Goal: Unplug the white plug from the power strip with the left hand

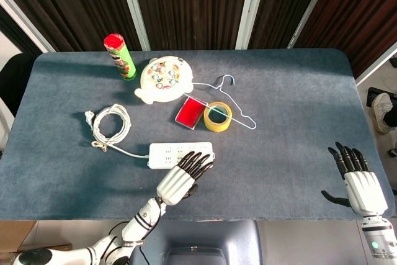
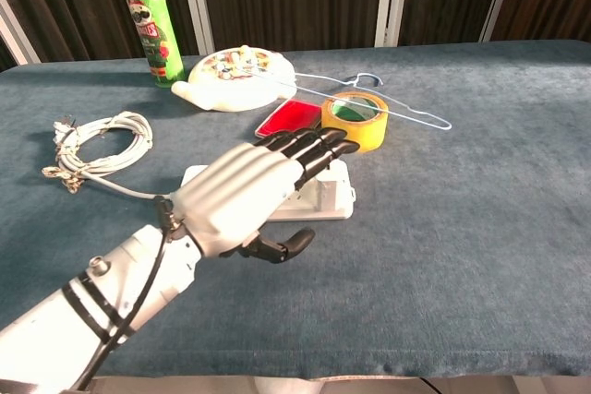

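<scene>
The white power strip [image 1: 164, 154] lies near the table's front edge, left of centre, with its cord running to a coiled cable [image 1: 110, 125]. The white plug [image 2: 332, 195] stands at the strip's right end, partly seen in the chest view behind my fingers. My left hand [image 1: 183, 177] hovers over that end with fingers stretched out and apart, fingertips [image 2: 325, 146] above the plug, holding nothing. In the head view the fingers hide the plug. My right hand [image 1: 359, 184] stays at the table's front right corner, fingers spread and empty.
Behind the strip lie a red box [image 1: 190, 113], a yellow tape roll [image 1: 218, 116] and a white wire hanger [image 1: 230, 100]. A round white toy [image 1: 163, 79] and a green can with a red lid [image 1: 121, 57] stand further back.
</scene>
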You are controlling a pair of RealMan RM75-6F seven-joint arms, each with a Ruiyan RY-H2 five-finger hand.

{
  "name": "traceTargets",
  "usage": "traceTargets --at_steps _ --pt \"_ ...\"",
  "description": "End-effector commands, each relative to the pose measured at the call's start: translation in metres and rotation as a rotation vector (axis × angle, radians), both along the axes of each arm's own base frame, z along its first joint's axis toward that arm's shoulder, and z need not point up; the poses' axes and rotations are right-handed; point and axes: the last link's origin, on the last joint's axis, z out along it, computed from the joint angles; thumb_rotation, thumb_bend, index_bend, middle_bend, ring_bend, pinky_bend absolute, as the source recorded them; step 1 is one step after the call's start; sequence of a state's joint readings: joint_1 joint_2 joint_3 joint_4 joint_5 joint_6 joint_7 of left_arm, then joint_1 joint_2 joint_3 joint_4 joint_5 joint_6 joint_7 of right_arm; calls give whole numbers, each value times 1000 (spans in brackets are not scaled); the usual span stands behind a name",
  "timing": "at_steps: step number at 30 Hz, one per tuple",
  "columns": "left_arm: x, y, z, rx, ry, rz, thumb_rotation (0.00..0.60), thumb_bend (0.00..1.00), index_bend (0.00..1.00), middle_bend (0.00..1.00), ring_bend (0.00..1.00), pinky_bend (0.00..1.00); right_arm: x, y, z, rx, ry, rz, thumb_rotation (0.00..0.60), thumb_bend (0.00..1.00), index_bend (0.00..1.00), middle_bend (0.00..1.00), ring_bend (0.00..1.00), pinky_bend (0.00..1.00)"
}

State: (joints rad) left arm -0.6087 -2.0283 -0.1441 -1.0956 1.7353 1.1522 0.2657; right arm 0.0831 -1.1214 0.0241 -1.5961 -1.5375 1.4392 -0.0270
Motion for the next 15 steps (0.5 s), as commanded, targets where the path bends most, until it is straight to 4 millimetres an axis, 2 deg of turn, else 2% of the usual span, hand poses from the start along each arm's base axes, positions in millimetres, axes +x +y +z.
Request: traceTargets --at_steps 1,8,15 --pt "11 17 -21 26 48 23 600 384 0 0 0 108 -1 -1 2 -5 -3 -5 600 149 0 0 0 0" --pt "20 30 -40 37 66 48 600 382 0 0 0 107 -3 -2 7 -17 -19 -19 600 149 0 0 0 0" --pt "26 39 -47 55 60 80 600 382 0 0 0 76 -6 -3 9 -20 -20 -30 600 149 0 0 0 0"
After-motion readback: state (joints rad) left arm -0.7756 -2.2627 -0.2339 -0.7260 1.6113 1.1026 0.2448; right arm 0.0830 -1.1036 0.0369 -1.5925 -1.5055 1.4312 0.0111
